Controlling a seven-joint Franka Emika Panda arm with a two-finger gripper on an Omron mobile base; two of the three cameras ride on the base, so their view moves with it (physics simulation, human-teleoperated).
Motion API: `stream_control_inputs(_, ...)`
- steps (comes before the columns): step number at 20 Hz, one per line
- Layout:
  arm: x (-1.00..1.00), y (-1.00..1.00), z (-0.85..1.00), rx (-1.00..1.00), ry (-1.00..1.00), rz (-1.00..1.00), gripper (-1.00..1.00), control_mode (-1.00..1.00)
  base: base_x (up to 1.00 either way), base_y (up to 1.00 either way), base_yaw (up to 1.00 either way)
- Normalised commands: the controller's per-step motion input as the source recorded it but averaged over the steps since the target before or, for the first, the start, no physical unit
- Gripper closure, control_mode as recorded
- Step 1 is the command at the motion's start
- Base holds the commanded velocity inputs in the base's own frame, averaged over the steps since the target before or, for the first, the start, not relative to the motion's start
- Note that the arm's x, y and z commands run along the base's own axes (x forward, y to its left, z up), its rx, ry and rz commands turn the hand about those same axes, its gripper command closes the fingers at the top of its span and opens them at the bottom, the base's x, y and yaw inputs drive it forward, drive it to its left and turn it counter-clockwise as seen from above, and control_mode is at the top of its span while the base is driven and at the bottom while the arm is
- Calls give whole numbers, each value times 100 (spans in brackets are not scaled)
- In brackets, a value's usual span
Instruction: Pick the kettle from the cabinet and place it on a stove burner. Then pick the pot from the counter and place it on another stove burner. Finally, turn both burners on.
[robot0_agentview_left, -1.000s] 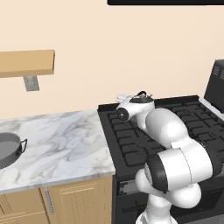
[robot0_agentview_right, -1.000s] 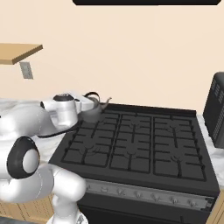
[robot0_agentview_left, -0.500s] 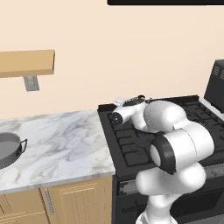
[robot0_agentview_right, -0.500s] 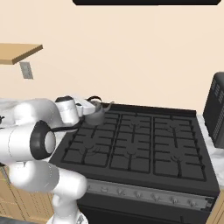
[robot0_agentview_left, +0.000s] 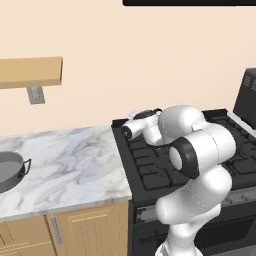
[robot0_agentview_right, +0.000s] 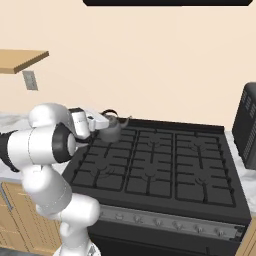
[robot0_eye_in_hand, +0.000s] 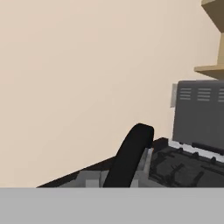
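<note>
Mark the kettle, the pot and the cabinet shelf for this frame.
kettle (robot0_agentview_right: 111, 130): right base view, on its rounded grey body, beside the hand.
pot (robot0_agentview_left: 7, 170): left base view, on its grey inside, left end of the counter.
cabinet shelf (robot0_agentview_left: 30, 72): left base view, on the plank's front edge.

pot (robot0_agentview_left: 9, 171): cut by left edge | kettle (robot0_agentview_right: 111, 131): partly behind arm

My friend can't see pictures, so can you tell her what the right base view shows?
A white robot arm holds a small grey kettle by its black handle in its shut pincer, over the back left corner of a black stove. A wooden shelf hangs on the beige wall to the left.
</note>
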Motion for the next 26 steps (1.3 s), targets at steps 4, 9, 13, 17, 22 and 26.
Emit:
stream_control_inputs(4, 29, 0, -35, 0, 0, -4, 100, -100, 0, 0, 0)
stream_control_inputs(9, 32, 0, -28, 0, -1, -2, 100, -100, 0, 0, 0)
stream_control_inputs(13, 33, 0, -33, 0, -5, 0, 100, -100, 0, 0, 0)
stream_control_inputs(17, 23, 0, -25, 0, -3, 0, 100, -100, 0, 0, 0)
stream_control_inputs(22, 16, 0, -22, 2, -5, 0, 100, -100, 0, 0, 0)
stream_control_inputs(26, 13, 0, -20, 2, -6, 0, -100, -100, 0, 0, 0)
